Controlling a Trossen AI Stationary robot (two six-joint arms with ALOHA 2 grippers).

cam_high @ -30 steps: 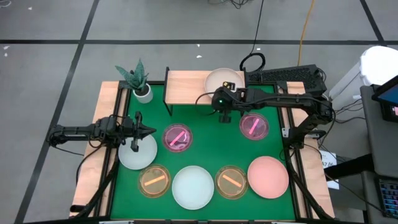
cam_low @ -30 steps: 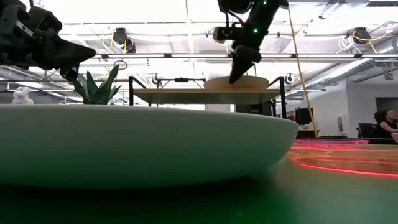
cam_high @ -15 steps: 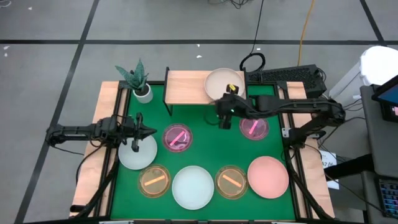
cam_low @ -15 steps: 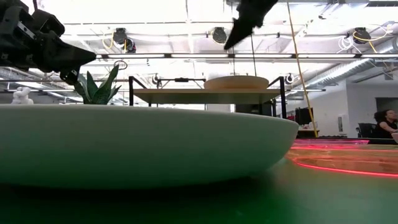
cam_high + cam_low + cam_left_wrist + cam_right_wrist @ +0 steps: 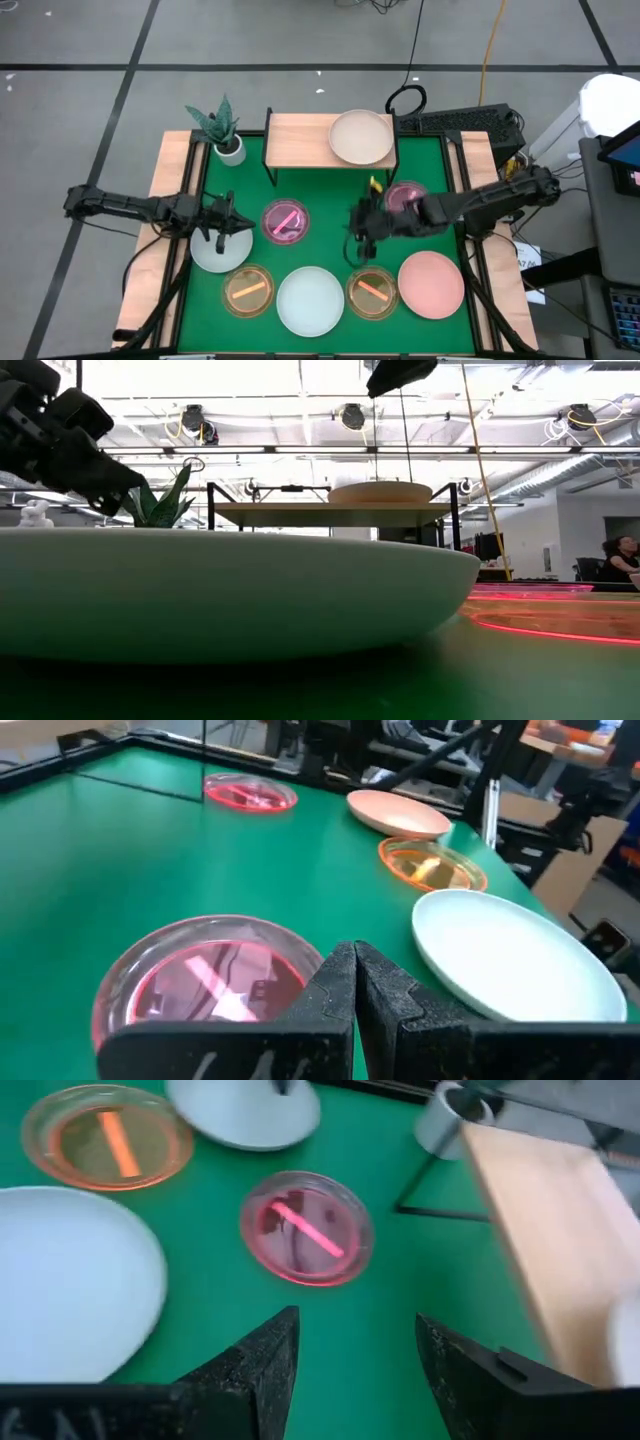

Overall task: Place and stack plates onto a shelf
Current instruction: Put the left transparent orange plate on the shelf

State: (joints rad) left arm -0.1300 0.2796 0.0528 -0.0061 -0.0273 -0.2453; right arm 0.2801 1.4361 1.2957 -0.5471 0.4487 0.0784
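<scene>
The shelf (image 5: pixel 300 141) stands at the far side of the green mat, with a cream plate (image 5: pixel 361 137) resting flat on its wooden top. My right gripper (image 5: pixel 358 232) hangs open over the bare mat between two pink striped dishes (image 5: pixel 285 221) (image 5: pixel 405 197); its wrist view shows the open fingers (image 5: pixel 355 1330). My left gripper (image 5: pixel 232 222) is shut (image 5: pixel 355 955) above the far rim of the white plate (image 5: pixel 220 247). Two amber dishes (image 5: pixel 248 290) (image 5: pixel 372 291), a pale blue plate (image 5: pixel 310 302) and a salmon plate (image 5: pixel 431 284) lie flat along the near side.
A potted plant (image 5: pixel 225 133) stands at the mat's far left corner beside the shelf. Wooden strips (image 5: pixel 175 180) edge the mat. In the low view the pale plate (image 5: pixel 230 590) fills the foreground, and the shelf (image 5: pixel 330 513) shows behind it. A person (image 5: pixel 618 557) sits far off.
My right gripper has left the cream plate at the shelf's near edge, risen, and moved toward the table's near edge to the middle of the mat. The cream plate has stayed on the shelf. My left gripper has dipped slightly toward the white plate.
</scene>
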